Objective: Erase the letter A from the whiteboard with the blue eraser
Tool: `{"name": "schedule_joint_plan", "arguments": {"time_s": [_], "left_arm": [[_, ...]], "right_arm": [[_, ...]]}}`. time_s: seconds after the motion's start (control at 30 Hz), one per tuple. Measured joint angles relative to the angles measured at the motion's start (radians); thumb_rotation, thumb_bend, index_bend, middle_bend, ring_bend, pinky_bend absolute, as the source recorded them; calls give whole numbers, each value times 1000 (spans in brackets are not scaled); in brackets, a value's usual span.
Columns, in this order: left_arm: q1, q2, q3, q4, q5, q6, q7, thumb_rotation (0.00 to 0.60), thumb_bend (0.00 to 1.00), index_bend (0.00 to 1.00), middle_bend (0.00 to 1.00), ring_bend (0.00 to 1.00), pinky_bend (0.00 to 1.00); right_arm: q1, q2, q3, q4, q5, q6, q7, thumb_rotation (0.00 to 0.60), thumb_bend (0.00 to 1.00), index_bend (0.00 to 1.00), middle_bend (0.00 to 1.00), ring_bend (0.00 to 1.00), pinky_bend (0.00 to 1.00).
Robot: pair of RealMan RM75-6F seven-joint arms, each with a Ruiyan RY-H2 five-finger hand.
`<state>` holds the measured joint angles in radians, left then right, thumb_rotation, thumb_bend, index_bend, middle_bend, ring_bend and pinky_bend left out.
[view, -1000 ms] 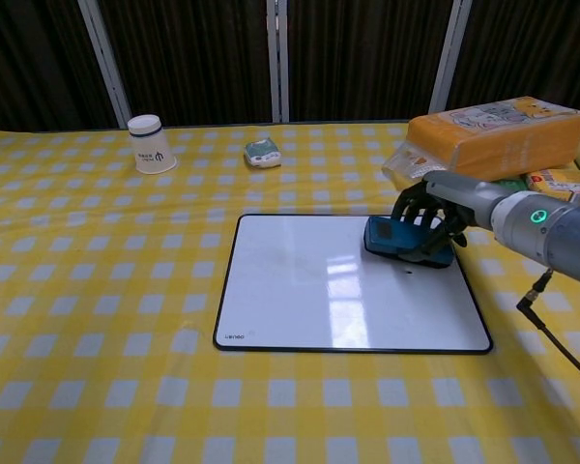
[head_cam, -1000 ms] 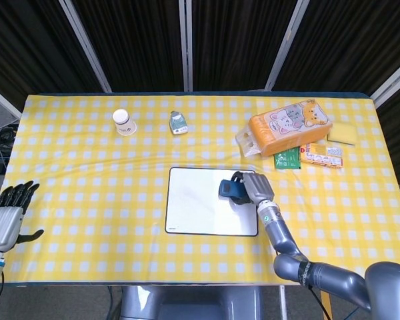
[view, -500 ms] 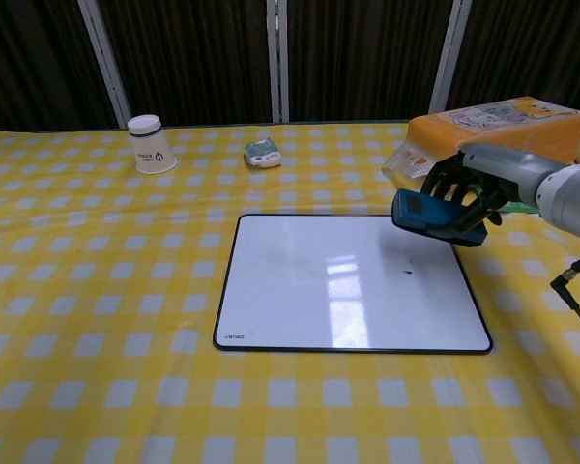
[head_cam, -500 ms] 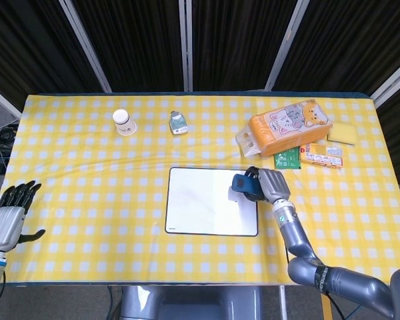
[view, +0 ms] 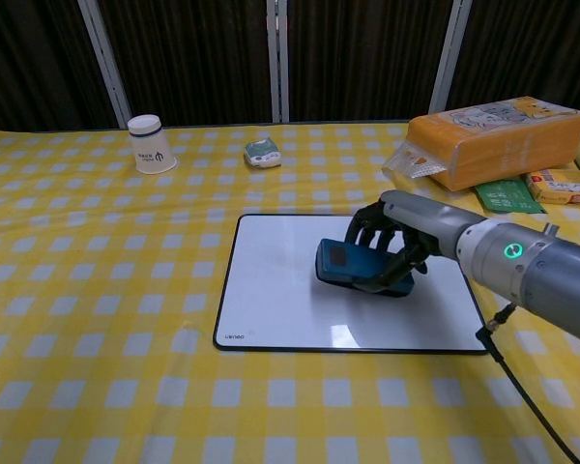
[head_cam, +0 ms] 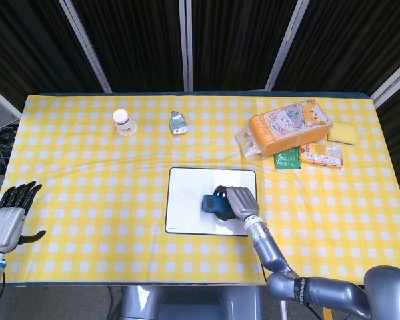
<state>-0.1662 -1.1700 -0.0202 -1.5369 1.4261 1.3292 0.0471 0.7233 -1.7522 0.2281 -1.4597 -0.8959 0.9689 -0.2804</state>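
Blue eraser [view: 360,268] lay flat near the whiteboard's [view: 271,290] centre, gripped by the right hand [view: 391,242] from three o'clock. It looked light, rigid and block-shaped, best taken across its long sides. The left hand [head_cam: 7,217] hung spread and empty beyond the counter's [head_cam: 87,173] nine o'clock edge.

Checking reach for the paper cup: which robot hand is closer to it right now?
Left, narrowly. The left robot hand hangs off the near-left table edge, well short of the paper cup at the far left. The right robot hand grips the blue eraser over the whiteboard.
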Motion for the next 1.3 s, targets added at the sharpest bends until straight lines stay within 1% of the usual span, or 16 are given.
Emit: {"name": "schedule_joint_plan", "arguments": {"time_s": [0.23, 0.5, 0.73, 1.3], "left_arm": [[1, 2, 0, 10, -7, -8, -17, 600, 134, 0, 0, 0, 0], [-2, 2, 0, 17, -12, -20, -31, 600, 134, 0, 0, 0, 0], [-7, 5, 2, 8, -12, -33, -37, 600, 135, 0, 0, 0, 0], [-5, 7, 5, -8, 3, -16, -23, 600, 134, 0, 0, 0, 0]], "right_arm": [[38, -70, 6, 36, 6, -12, -34, 600, 334, 866, 745, 736, 757], [42, -82, 14, 102, 27, -50, -11, 600, 334, 865, 745, 737, 757], [18, -49, 12, 128, 18, -69, 37, 600, 334, 865, 746, 737, 757], [-53, 82, -1, 101, -1, -52, 81, 600, 335, 865, 746, 738, 759]]}}
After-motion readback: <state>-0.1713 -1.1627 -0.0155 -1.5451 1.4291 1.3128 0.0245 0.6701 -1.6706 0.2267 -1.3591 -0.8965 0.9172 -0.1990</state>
